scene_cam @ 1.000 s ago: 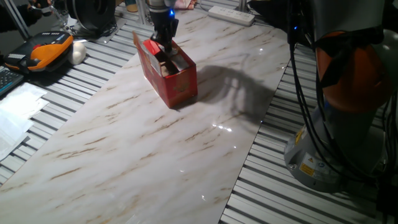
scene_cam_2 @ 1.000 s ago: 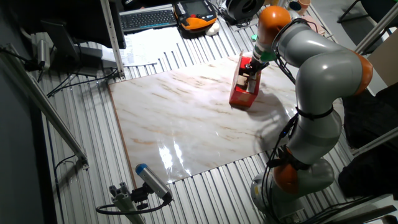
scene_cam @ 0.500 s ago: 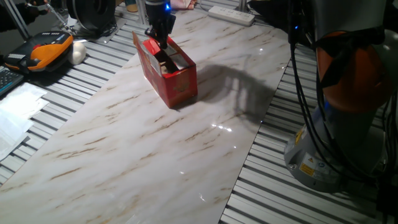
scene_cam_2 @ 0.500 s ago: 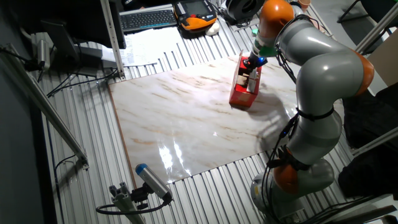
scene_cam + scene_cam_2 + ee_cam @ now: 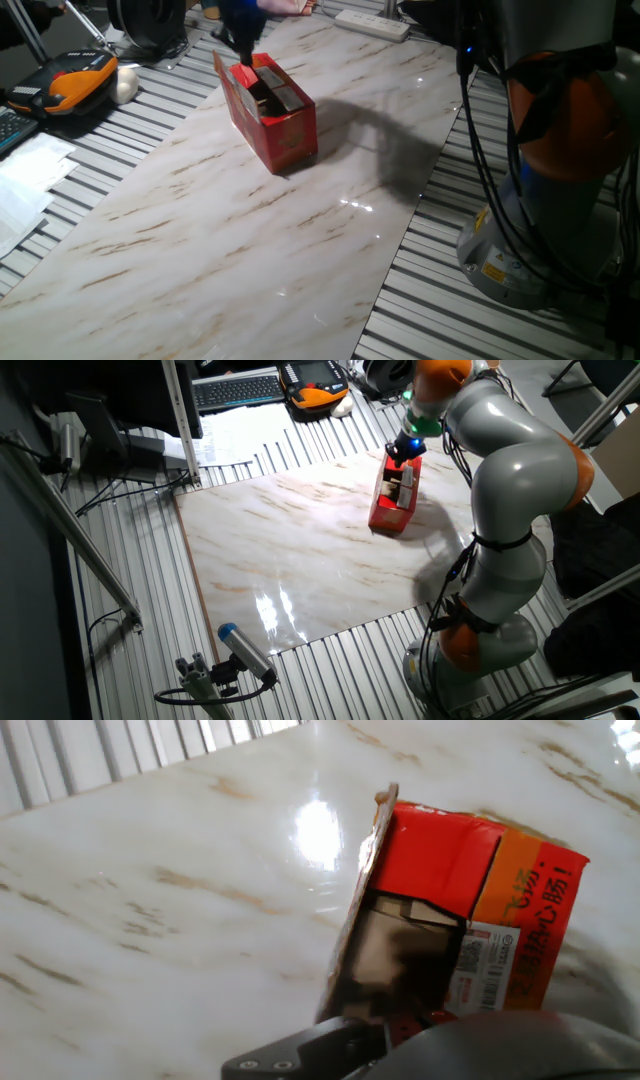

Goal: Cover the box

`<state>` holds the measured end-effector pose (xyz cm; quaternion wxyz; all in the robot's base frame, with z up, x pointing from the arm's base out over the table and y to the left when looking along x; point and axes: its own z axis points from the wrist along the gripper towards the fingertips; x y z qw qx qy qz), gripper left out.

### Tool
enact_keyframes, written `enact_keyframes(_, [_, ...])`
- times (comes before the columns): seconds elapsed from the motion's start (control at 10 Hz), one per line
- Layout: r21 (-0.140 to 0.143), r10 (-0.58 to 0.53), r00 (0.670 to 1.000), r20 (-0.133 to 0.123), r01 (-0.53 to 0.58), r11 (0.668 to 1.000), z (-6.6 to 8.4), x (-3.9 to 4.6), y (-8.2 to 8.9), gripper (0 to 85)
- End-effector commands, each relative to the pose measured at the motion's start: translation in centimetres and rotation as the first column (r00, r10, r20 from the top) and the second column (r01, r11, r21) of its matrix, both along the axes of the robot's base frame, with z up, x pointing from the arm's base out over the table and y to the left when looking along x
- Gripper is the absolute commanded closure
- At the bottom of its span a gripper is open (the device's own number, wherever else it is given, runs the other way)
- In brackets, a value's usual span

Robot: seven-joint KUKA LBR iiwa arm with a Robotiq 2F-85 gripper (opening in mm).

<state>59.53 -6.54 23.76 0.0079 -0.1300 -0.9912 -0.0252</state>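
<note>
Marble-patterned tabletop [image 5: 250,240] carries the red box [image 5: 272,112] near its far edge, top partly open, one long flap upright. Blurred gripper [image 5: 243,35] hovers just above the box's far end; jaws are fully shut.

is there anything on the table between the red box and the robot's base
No. In one fixed view the stretch of marble tabletop between the box and the base is bare, holding only the arm's shadow.

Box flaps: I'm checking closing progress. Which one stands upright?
The long side flap, standing up along the box's edge; the red end flap lies folded inward.
</note>
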Motion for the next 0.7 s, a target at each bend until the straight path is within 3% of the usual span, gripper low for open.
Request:
enact_keyframes(0.0, [0.015,-0.011,1.000,-0.001,0.011,1.000,0.3,0.19,0.2,85.0])
enact_keyframes(0.3, [0.019,-0.066,0.998,0.000,0.066,0.998,1.1,1.17,1.2,85.0])
enact_keyframes(0.6, [0.015,-0.100,0.995,0.018,0.100,0.995,0.6,1.97,2.1,85.0])
